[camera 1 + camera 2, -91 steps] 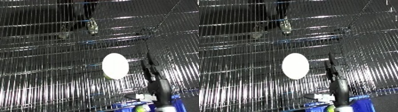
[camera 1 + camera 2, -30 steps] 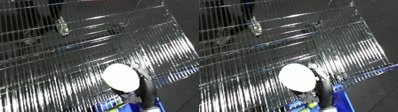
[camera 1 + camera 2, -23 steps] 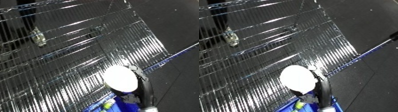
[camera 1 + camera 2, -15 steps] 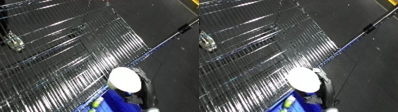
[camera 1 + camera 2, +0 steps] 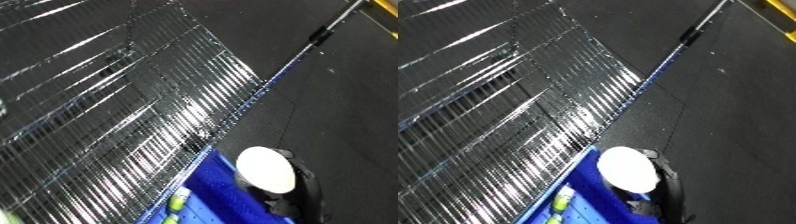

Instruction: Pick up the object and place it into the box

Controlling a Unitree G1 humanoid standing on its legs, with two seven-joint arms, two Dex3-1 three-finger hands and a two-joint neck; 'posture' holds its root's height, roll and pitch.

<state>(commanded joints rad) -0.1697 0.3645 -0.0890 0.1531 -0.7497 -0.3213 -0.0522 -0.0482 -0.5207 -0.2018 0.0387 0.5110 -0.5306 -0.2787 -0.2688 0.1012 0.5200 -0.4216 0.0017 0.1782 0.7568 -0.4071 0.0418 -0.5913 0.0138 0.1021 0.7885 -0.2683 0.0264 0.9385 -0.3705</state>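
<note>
Item: cylindrical container with a flat white lid, seen from above, exact kind not identifiable. Location: held up over the blue bin (image 5: 589,187), near the bin's upper rim, above its open interior.

Holder: right robot hand (image 5: 663,186), black, seen behind and beneath the object. Its fingers appear curled round the object's far side; most of the hand is hidden by the object. Left robot hand: not in either view.

Bin contents: a yellow-green item (image 5: 179,199) lies inside against the wall nearest the rack; a second small item below it is too cut off to name.

Surroundings: wire rack shelf (image 5: 115,120), shiny, fills the upper left; its blue-trimmed edge runs diagonally just beside the bin. Dark floor (image 5: 346,110) to the right, with a long pole (image 5: 691,31) lying across it.

Risks, as judged:
- Release too near the rim: the object sits close to the bin's upper corner, so it could strike the rim and roll out onto the floor.
- Slip: the smooth cylindrical shape gives little for the fingers to catch, so it may drop early.
- Rebound: landing on the items already inside may make it bounce.
- Contact: the hand could knock the bin wall or the rack edge while lowering.
</note>
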